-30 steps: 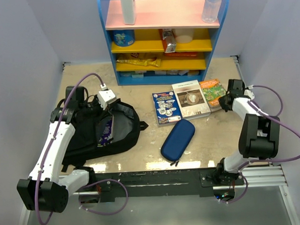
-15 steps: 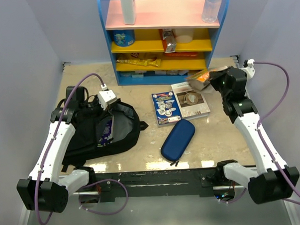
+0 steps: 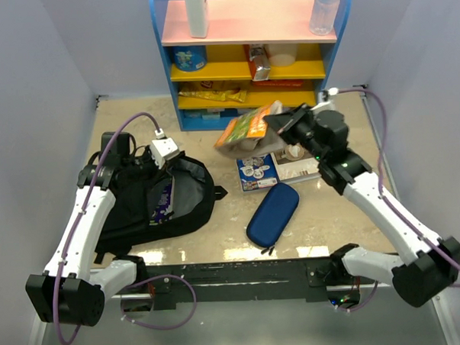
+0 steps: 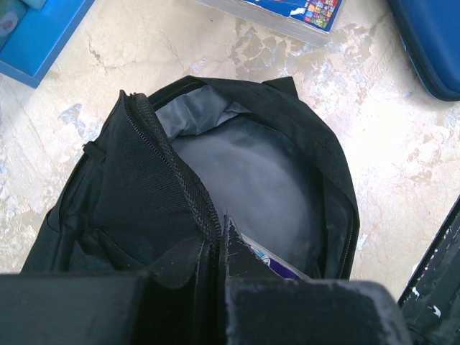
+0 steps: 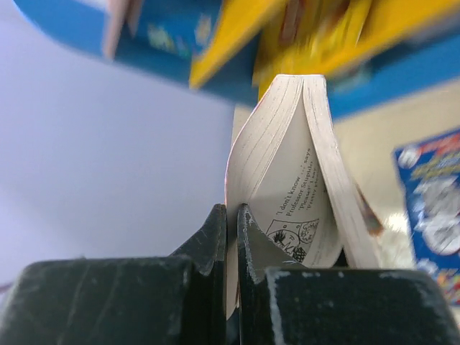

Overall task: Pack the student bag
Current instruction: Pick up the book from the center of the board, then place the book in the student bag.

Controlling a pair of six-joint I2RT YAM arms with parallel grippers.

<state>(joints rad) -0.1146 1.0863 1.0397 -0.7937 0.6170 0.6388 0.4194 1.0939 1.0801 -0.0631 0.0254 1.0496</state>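
Clamping the zip edge at the mouth of the student bag (image 4: pixel 248 162), the left gripper (image 4: pixel 221 231) has its jaws closed on the fabric. The bag lies open directly beyond its fingers, grey lining showing. Position is unchanged from a second ago.

The right gripper (image 5: pixel 231 213) has its jaws pinched on the cover and a few leaves of the orange-and-green book (image 3: pixel 247 130), whose pages fan open past the fingertips. A second ago this book lay flat beside the grey book (image 3: pixel 300 160). Half a second ago it was raised off to the right. It now hangs above the blue book (image 3: pixel 253 173), closer to the bag. The pencil case (image 3: pixel 272 214) sits below the gripper, nearer the bases, and the shelf (image 3: pixel 178 64) stands beyond.
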